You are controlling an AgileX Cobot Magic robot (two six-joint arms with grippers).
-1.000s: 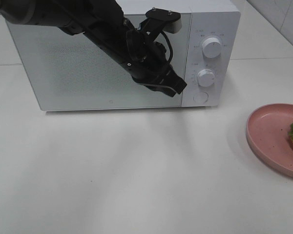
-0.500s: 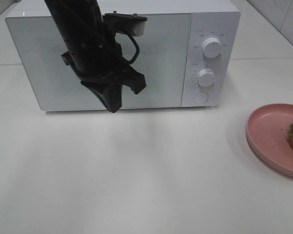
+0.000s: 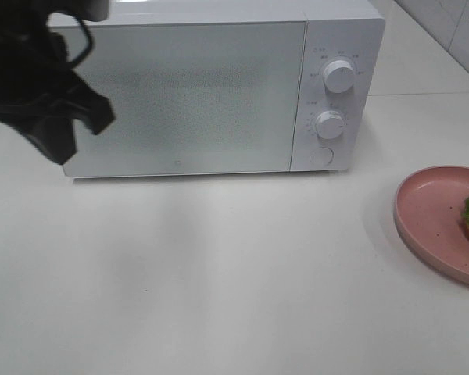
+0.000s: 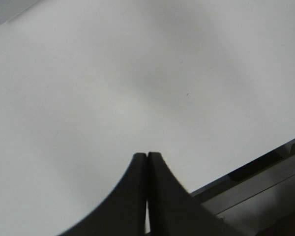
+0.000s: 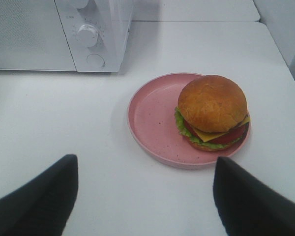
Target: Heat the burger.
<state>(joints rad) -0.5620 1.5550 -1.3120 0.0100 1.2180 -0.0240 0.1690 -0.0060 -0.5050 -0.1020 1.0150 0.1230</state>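
Table (image 3: 219,273): white, bare in the middle.
Microwave (image 3: 187,94): white, door closed, two knobs (image 3: 339,76) and a round button (image 3: 320,155) on its right panel; stands at the table's back.
Left gripper (image 3: 59,133): black, in front of the microwave's left end; fingers (image 4: 137,196) pressed together, holding nothing.
Right gripper (image 5: 145,196): fingers spread wide, empty, above the table near the plate.
Plate (image 5: 152,118): pink, plain, right of the microwave.
Burger (image 5: 213,112): on the plate, toward its right side.
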